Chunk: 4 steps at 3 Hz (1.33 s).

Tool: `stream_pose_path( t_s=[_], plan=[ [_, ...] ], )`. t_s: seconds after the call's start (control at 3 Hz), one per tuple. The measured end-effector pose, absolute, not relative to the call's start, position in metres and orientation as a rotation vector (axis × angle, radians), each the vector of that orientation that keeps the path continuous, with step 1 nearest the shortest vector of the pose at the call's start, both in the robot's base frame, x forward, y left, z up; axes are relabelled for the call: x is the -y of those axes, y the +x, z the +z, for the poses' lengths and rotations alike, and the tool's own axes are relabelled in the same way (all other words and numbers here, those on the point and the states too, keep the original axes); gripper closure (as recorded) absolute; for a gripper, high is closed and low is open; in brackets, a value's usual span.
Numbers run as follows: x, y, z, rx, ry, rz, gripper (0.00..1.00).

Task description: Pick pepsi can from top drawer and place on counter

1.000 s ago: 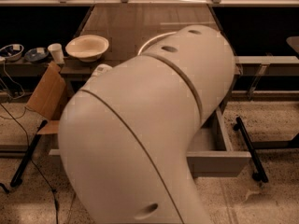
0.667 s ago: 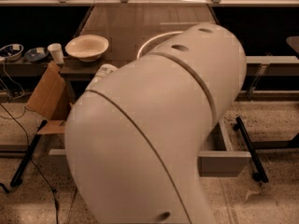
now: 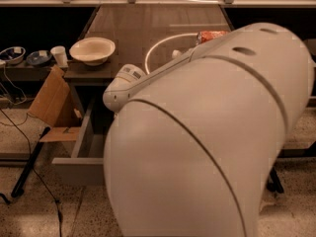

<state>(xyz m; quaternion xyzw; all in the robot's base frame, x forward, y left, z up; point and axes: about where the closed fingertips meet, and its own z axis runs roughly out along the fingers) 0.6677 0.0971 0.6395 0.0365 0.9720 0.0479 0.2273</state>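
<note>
We see no pepsi can; we judge it is hidden behind the arm, by the top drawer [image 3: 79,168], which stands open below the front edge of the counter surface [image 3: 148,19]. The robot's white arm [image 3: 212,142] has swung right, uncovering the drawer's left end, where no can shows, and covering its right. The gripper is hidden behind the arm, so we cannot tell whether it grasps anything. The pick looks unfinished. We count one open drawer, one cream bowl [image 3: 92,50] at the front-left corner, one red-orange can [image 3: 211,35] near the right edge, and one white cup [image 3: 59,56] beyond the left edge.
</note>
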Motion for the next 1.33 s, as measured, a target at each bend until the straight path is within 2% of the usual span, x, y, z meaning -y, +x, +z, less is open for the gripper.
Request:
stream_pose_path(
  t_s=[1.33],
  plan=[
    [-0.028,0.629,0.690,-2.704,0.082,0.216,1.00]
  ],
)
